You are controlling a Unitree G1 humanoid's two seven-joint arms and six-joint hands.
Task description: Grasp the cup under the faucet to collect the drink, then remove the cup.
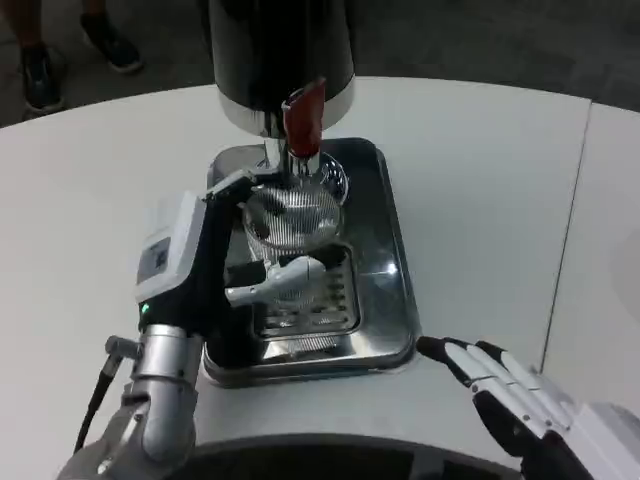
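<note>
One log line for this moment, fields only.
left hand: holds ribbed clear glass cup | cup: under red-handled faucet, over shiny metal drip tray | right hand: empty, beside tray | fill: cannot tell

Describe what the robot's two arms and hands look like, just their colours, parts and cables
The left arm has a silver cylindrical forearm with a black cable plugged into its side. Its left robot hand has a white boxy back with a small green light, black framework, and white and black fingers. The right robot hand has white finger segments with black tips and joints, leading to a white back.
</note>
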